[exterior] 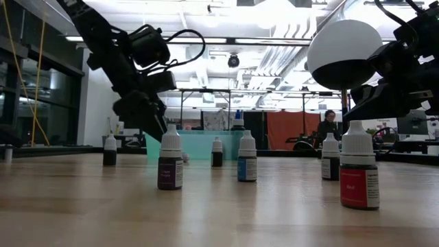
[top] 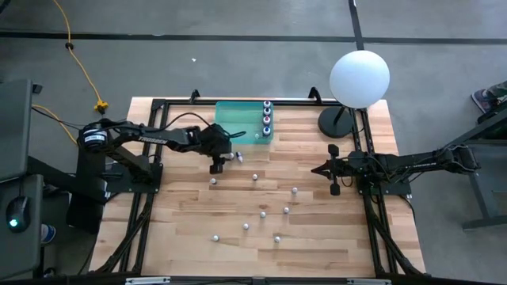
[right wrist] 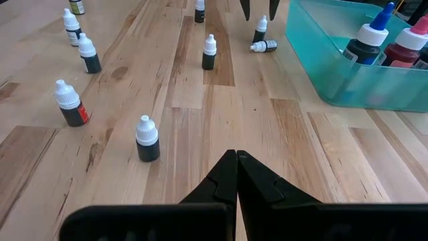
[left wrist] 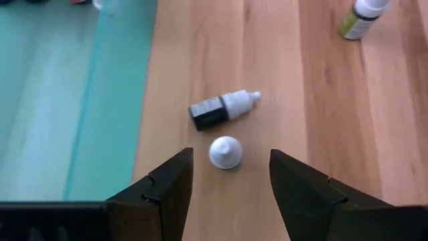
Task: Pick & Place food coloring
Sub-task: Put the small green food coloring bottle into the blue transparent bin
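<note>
Left gripper: the left gripper [top: 215, 167] hangs just in front of the teal bin [top: 238, 119], fingers spread with nothing between them. In the left wrist view, the left gripper [left wrist: 231, 181] is lined up over an upright bottle [left wrist: 225, 152] seen cap-on.

Target bottle: the upright bottle stands on the wooden table [top: 190, 229], close beside a tipped bottle [left wrist: 223, 110] lying on its side, dark body and white nozzle.

Step in hand: this looks like the approach to a pick, before any closing.

Next move: probably a straight descent so the fingers pass either side of the cap, then a squeeze. The lying bottle is close, so a finger could nudge it.

Middle of table: loose bottles [top: 264, 214] stand scattered, well apart.

Bin: a few bottles [top: 267, 119] already stand along the bin's right-hand end.

Right gripper: the right gripper [top: 314, 169] waits at the table's right side, fingers pressed together and empty.
</note>
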